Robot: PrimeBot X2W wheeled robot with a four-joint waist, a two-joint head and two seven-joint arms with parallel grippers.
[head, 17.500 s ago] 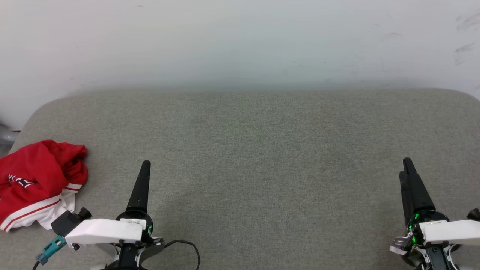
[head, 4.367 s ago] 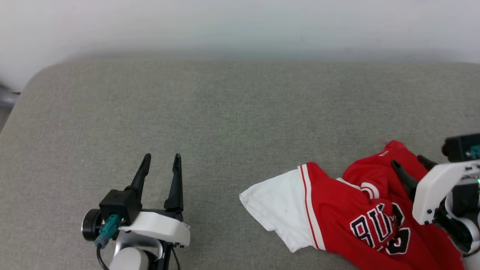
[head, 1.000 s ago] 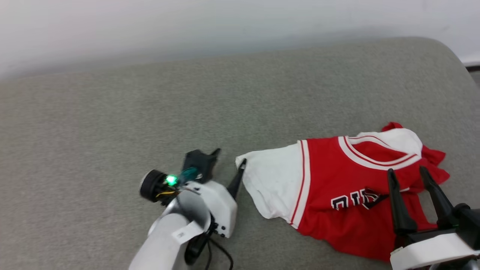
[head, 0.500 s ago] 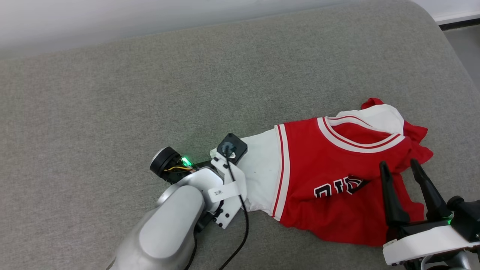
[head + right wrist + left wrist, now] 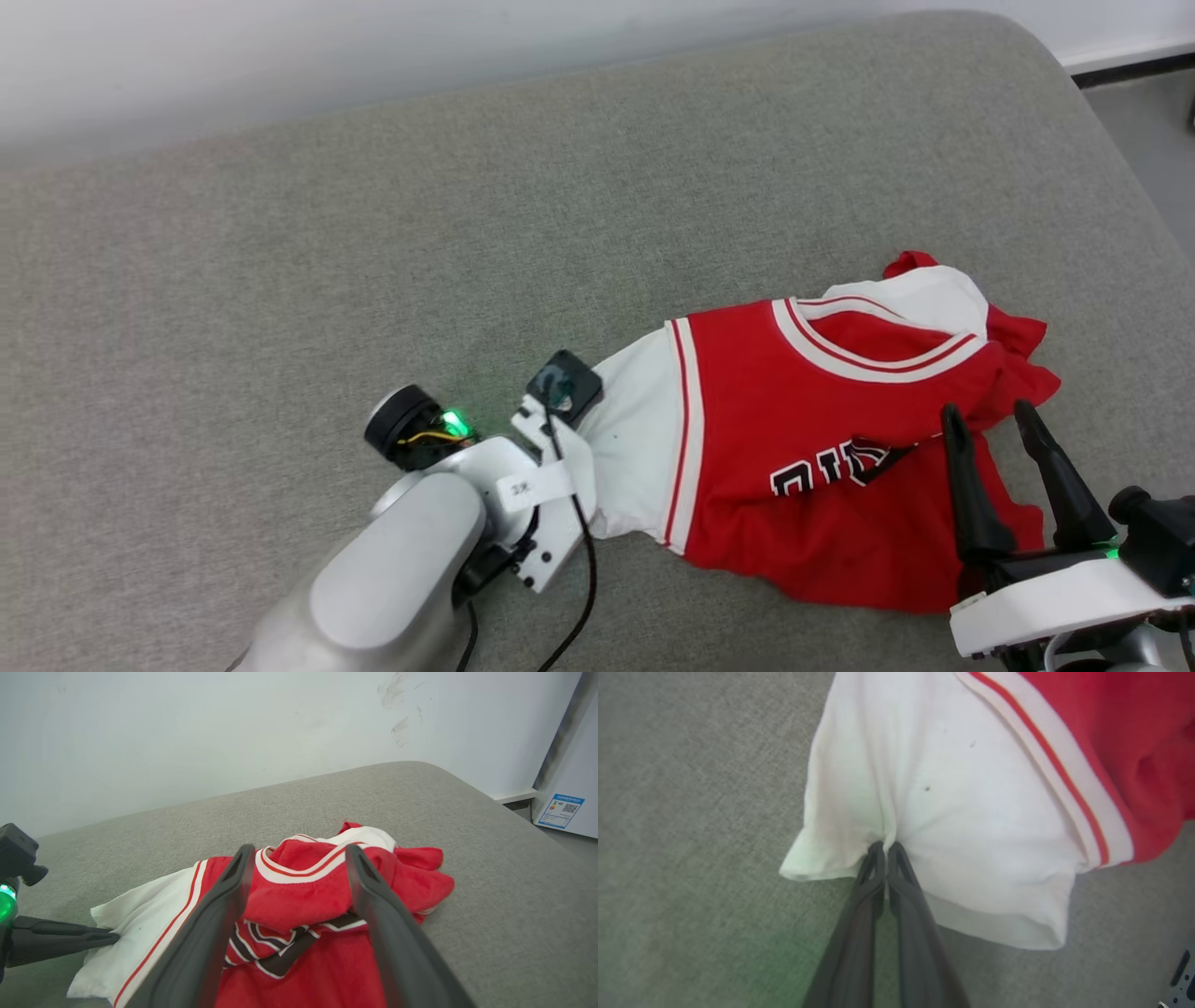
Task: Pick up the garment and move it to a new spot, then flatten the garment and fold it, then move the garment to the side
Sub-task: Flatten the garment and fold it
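Jersey (image 5: 747, 411) lies crumpled on the right part of the grey cushion (image 5: 373, 233), its lettering half buried in a fold. The left gripper (image 5: 885, 851) is pinched together on the white sleeve (image 5: 952, 802) hem at the jersey's left end. The right gripper (image 5: 985, 411) hangs with fingers apart over the near right of the red body. To flatten well, the right should probably clamp the opposite edge, then both draw apart low and evenly, because the thin pinch may slip.

place: bare indoor room | cues: grey padded surface (image 5: 280, 233), scuffed white wall (image 5: 187, 728), stickered appliance (image 5: 567, 798)
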